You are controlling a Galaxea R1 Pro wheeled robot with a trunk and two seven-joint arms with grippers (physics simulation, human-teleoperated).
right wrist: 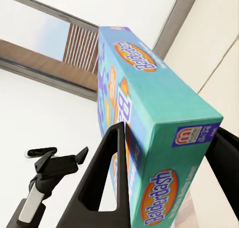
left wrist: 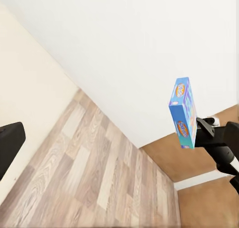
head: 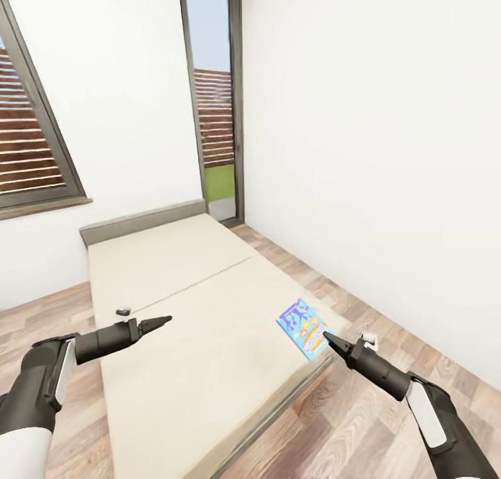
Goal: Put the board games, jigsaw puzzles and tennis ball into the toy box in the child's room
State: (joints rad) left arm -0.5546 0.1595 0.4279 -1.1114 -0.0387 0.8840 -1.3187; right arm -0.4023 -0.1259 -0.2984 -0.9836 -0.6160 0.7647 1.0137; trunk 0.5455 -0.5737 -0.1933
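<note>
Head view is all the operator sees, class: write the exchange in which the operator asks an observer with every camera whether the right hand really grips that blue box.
Operator: Is the box gripped or just touched?
Observer: Gripped. In the right wrist view the Balderdash board game sits between the right hand's fingers.
Operator: Is it off the bed?
Observer: The left wrist view shows the box upright with wall and floor behind it, not resting on anything.
Operator: And the left hand?
Observer: The left hand holds nothing; both fingers show, wide apart, so it is open.
</note>
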